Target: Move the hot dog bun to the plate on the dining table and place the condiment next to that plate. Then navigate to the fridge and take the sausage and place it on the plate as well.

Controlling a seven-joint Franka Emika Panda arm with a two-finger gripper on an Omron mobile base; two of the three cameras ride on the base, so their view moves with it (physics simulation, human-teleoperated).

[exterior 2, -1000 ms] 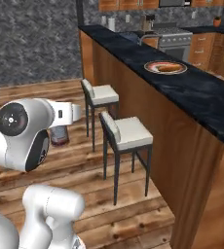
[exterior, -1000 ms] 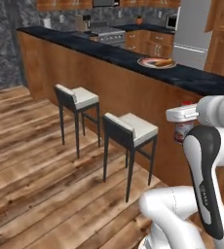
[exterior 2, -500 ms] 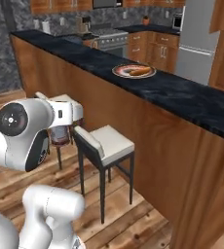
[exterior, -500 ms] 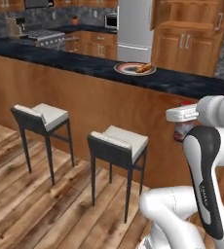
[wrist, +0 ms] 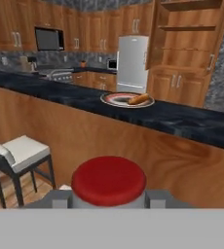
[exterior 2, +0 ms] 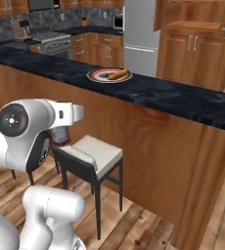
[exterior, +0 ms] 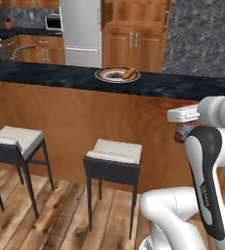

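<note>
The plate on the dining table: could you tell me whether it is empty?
No: the hot dog bun lies on the plate.

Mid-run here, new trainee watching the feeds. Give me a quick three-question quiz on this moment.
1. True or false: the hot dog bun lies on the plate.
2. What does the gripper hold? A) the condiment B) a cup C) nothing
3. Name the grey appliance behind the dining table.

Key: 1 true; 2 A; 3 the fridge.
</note>
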